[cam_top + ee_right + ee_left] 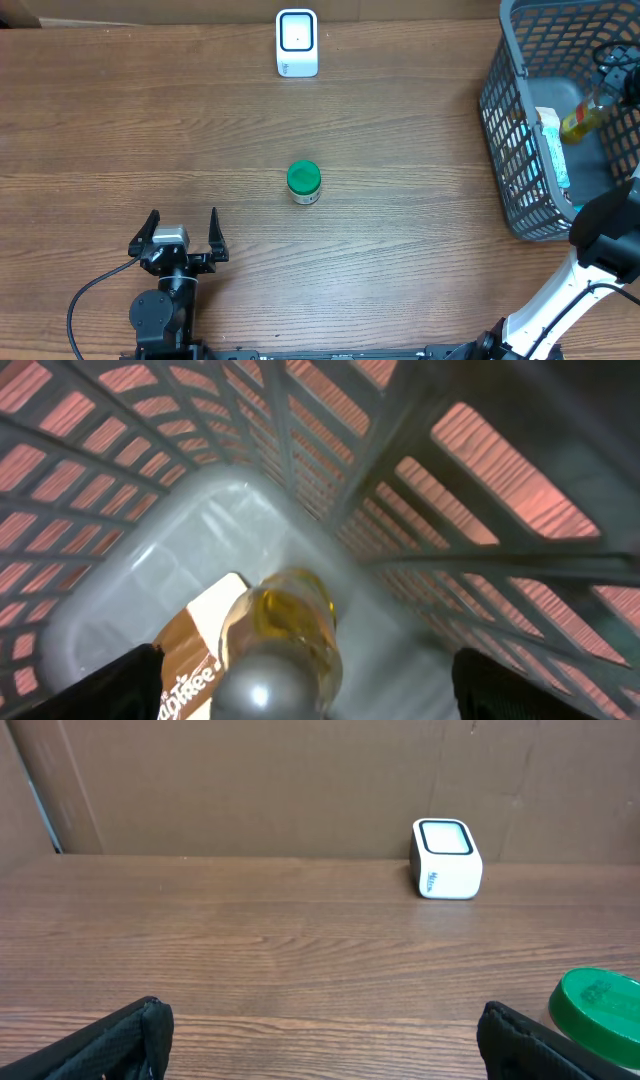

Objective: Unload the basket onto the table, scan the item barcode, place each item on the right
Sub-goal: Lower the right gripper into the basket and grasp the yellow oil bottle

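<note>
1. I take the item to be scanned to be a small bottle [285, 622] of amber liquid with a silvery cap [265, 685]. It sits inside the grey basket [500, 110] at the right edge of the overhead frame. I cannot tell whether it stands upright or leans.
2. My right claw [305, 670] is down in that basket with its jaws wide. One finger is on either side of the bottle with a gap on both sides, so it holds nothing yet.
3. My left claw [182, 216] is at the lower left of the overhead frame, jaws wide and empty, over the wooden surface [120, 120].
4. On handling, the bottle looks rigid and smooth, so I expect it to be slippery and to have some weight from the liquid. I cannot tell glass from hard plastic. I would close on the body just below the cap, firmly but not hard.
5. The fingers should stay off the print, because the barcode has to face the barcode scanner [297, 43] at the top centre. I cannot see where the barcode sits.
6. Only the right wrist view shows the gaps around the bottle. It also shows a brown-and-white printed patch beside it, and whether that is a label or a separate packet is unclear.
7. Only the overhead shows the layout. The scanner is well apart from the basket, a green-lidded jar [303, 182] stands mid-surface, and a white-and-teal carton [552, 150] lies in the basket.
8. The left wrist view shows the scanner's side and the jar's lid at lower right, but nothing of the basket.
</note>
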`<state>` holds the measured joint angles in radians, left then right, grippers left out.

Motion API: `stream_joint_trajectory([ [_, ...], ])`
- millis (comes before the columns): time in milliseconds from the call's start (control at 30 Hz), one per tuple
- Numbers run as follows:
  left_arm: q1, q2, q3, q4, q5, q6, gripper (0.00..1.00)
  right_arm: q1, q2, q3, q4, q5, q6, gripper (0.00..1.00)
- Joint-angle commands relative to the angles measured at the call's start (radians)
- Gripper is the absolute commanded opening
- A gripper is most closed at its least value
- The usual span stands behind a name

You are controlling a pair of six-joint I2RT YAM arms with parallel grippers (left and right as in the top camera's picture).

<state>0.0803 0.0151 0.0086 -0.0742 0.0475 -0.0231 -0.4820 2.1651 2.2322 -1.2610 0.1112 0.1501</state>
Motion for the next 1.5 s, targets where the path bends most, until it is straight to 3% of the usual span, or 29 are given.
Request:
stream_joint_trajectory([
  [0, 0.005, -0.010, -0.004, -0.001, -0.005, 0.001, 1.00, 0.004, 0.005, -0.019, -0.002, -0.020, -0.028, 0.89],
  [733, 0.005, -0.010, -0.004, -0.001, -0.005, 0.001, 0.99, 0.023, 0.007, -0.134, 0.113, -0.046, -0.159, 0.86],
  [800, 0.005, -0.010, -0.004, -0.001, -0.005, 0.001, 1.00, 0.023, 0.007, -0.140, 0.116, -0.046, -0.159, 0.80],
  [900, 0.005, -0.010, -0.004, -0.001, -0.005, 0.001, 0.99, 0.023, 0.006, -0.140, 0.116, -0.046, -0.159, 0.58],
  [1167, 0.005, -0.010, -0.004, -0.001, -0.005, 0.001, 1.00, 0.023, 0.001, -0.094, 0.099, -0.046, -0.158, 0.38],
  [1400, 0.005, -0.010, -0.004, -0.001, -0.005, 0.001, 1.00, 0.025, -0.051, 0.112, 0.008, -0.060, -0.159, 0.29],
  [1467, 0.005, -0.010, -0.004, -0.001, -0.005, 0.001, 1.00, 0.028, -0.074, 0.175, -0.022, -0.089, -0.159, 0.21],
])
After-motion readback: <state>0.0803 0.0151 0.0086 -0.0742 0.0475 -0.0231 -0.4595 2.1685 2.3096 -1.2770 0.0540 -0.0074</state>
